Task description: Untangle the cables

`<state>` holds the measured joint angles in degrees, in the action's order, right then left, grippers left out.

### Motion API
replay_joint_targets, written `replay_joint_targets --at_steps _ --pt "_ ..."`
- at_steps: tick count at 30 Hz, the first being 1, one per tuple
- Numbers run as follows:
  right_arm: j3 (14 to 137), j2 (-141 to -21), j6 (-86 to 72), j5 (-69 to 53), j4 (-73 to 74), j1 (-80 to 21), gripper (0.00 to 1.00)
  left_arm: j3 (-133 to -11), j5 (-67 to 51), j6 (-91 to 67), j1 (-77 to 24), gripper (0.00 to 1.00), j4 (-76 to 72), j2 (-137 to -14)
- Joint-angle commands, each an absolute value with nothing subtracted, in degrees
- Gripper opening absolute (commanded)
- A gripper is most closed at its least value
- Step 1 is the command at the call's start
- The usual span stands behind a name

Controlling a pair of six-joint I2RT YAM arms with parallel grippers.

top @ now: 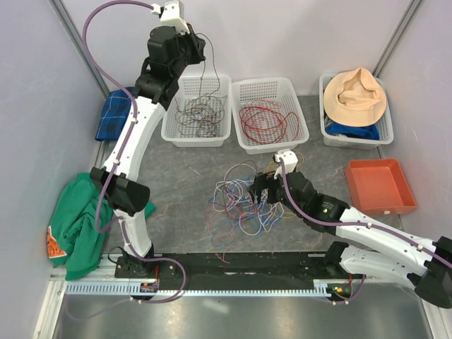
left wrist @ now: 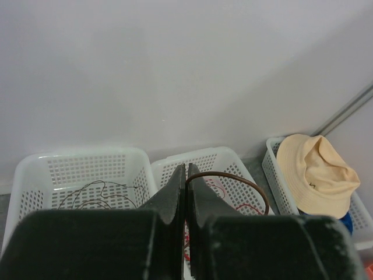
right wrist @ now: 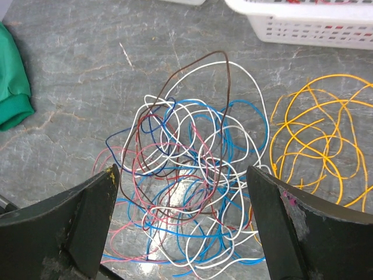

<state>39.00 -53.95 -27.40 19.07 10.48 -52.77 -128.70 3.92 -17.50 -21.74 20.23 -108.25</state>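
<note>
A tangle of cables (top: pixel 236 201) in blue, white, pink, red and dark brown lies on the grey table; the right wrist view shows it as the tangle (right wrist: pixel 192 175). Loose yellow cables (right wrist: pixel 315 134) lie just to its right. My right gripper (top: pixel 266 199) hovers low over the tangle, its jaws wide open and nothing between them, seen as the right gripper (right wrist: pixel 182 175). My left gripper (top: pixel 200 52) is raised high over the left white basket (top: pixel 169 134). It is shut on a dark brown cable (left wrist: pixel 233 177) that hangs down as the dark brown cable (top: pixel 205 88) into that basket.
The left basket holds dark brown wires and the middle white basket (top: pixel 244 141) holds red ones. A third basket (top: pixel 327 138) carries a tan hat (top: pixel 357 95). An orange tray (top: pixel 378 185) sits at the right, a green cloth (top: pixel 78 219) at the left, and a blue cloth (top: pixel 116 113) behind it.
</note>
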Motion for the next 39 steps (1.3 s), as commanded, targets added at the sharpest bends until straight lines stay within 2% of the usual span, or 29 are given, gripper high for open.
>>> replay_joint_targets --at_steps 1,4,6,7,9,10,11,17,20,23,29,33,39 --pt "37.2 -55.2 -27.5 17.3 5.9 -53.1 0.98 -127.8 3.9 -20.0 -20.0 0.02 15.7 -112.7" --pt "36.2 -55.7 -28.0 17.1 5.6 -53.0 0.98 -122.6 8.4 -19.7 -19.3 0.02 11.1 -114.9" --pt "35.8 -55.5 -28.0 16.9 5.6 -53.0 0.98 -120.9 10.0 -20.0 -18.4 0.11 8.8 -117.6" --pt "35.7 -55.4 -27.9 17.0 5.8 -53.0 0.98 -121.2 9.7 -20.4 -17.9 0.32 8.9 -118.8" --pt "36.0 -55.1 -27.7 17.1 6.4 -53.0 0.98 -124.9 9.0 -22.7 -16.7 0.55 12.1 -122.1" --pt "36.3 -54.9 -27.3 17.1 6.7 -53.1 0.98 -126.1 9.1 -23.5 -16.5 0.94 13.2 -122.6" --pt "36.6 -54.7 -27.2 17.5 6.9 -53.0 0.98 -127.1 9.0 -24.6 -16.3 1.0 14.0 -122.5" --pt "36.6 -54.8 -27.1 19.6 6.9 -53.0 0.98 -122.2 7.0 -27.6 -16.5 1.0 13.3 -110.5" --pt "36.3 -54.3 -27.9 21.6 7.0 -53.0 0.98 -112.9 7.6 -30.8 -18.2 1.0 13.1 -100.0" --pt "37.0 -52.4 -28.1 24.4 8.3 -53.1 0.98 -95.6 14.1 -33.0 -23.7 1.0 11.7 -88.8" --pt "43.1 -45.1 -24.5 32.5 13.3 -53.0 0.98 -73.2 21.0 -39.1 -39.7 1.0 12.0 -73.4" --pt "47.6 -41.6 -20.0 36.2 14.1 -53.1 0.98 -67.9 26.4 -42.8 -51.4 1.0 19.0 -70.0" --pt "53.3 -42.0 -18.9 37.9 17.7 -53.0 0.98 -59.5 28.8 -48.3 -57.4 1.0 24.2 -66.7"
